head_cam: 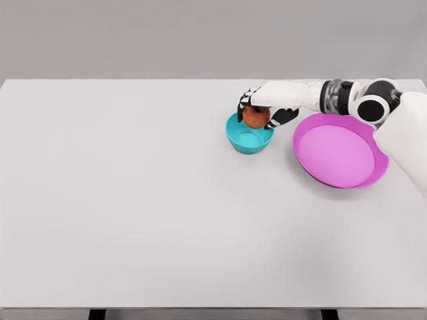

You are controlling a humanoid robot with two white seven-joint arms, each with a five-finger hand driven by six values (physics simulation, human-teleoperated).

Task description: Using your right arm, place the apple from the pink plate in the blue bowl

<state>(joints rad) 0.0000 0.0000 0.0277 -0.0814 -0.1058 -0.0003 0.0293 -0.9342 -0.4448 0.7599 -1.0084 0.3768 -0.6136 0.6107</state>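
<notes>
A red-orange apple (255, 117) hangs just above the blue bowl (248, 140), over its far right rim. My right hand (259, 109) is shut on the apple, fingers curled over its top and sides. The arm reaches in from the right edge, passing behind the pink plate (340, 152), which lies to the right of the bowl with nothing on it. The left arm is out of view.
The white table (133, 200) stretches wide to the left and front of the bowl. Bowl and plate sit close together, a small gap between their rims.
</notes>
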